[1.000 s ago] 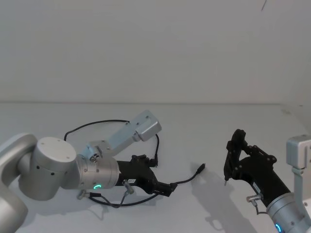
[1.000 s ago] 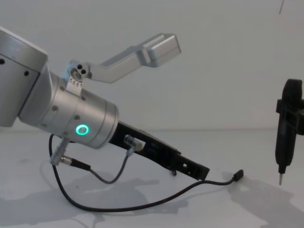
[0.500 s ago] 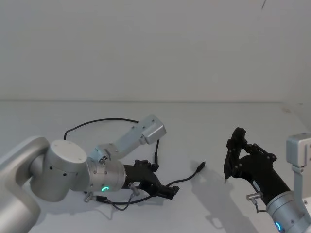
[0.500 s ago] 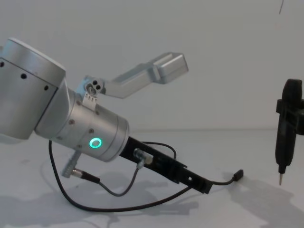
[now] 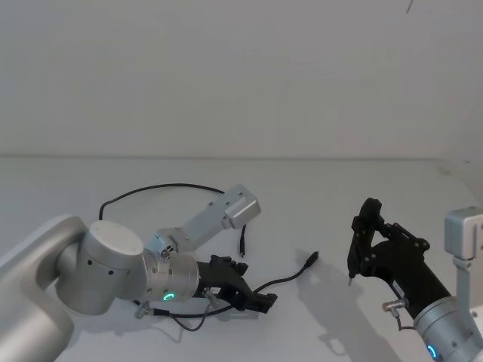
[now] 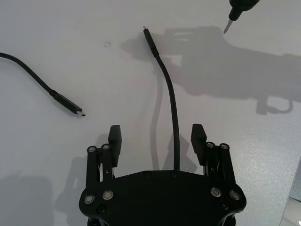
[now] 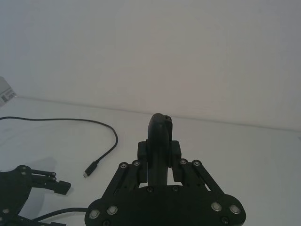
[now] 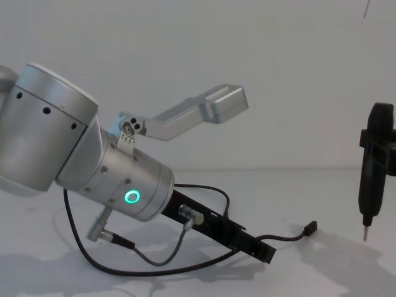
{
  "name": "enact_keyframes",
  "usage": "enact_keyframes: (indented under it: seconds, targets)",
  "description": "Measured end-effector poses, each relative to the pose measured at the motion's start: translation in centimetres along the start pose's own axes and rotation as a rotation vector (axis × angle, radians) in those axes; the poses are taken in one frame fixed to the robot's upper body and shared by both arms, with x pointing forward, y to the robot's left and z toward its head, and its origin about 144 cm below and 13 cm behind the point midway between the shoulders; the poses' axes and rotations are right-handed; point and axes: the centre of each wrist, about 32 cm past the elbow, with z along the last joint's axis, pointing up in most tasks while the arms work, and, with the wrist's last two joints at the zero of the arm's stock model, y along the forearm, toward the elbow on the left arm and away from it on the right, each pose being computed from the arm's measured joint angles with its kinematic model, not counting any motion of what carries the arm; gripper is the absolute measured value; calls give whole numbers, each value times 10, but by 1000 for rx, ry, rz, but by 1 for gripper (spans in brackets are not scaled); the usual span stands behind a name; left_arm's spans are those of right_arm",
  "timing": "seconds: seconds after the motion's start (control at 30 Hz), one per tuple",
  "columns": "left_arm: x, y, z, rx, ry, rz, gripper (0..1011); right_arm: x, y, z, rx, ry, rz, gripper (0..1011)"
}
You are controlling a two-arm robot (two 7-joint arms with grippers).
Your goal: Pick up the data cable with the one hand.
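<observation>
One hand, the left gripper (image 6: 156,135): wide open, holds nothing, low over the table (image 5: 317,204).
Data cable (image 6: 171,103): lies on the table and passes between the spread fingers (image 6: 115,136); one plug (image 6: 149,37) is ahead of them.
Right gripper (image 7: 160,160): closed around the pen-like tool (image 8: 373,167), well apart to the right.

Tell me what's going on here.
The left gripper is down low over the table with its jaws open. The data cable runs between them and is not yet clamped. The right gripper is off to the right, shut on a slim pen-like tool that it holds tip down above the table.
</observation>
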Motion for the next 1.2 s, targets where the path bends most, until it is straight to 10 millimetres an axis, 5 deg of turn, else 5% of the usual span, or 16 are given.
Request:
enact_keyframes:
  seconds: [0.9, 1.2]
  targets:
    - [0, -5, -1, 14, 11, 2, 99, 0, 0, 0, 0, 0, 0, 279]
    - [0, -4, -1, 9, 2, 3, 36, 1, 0, 1, 5, -1, -1, 279]
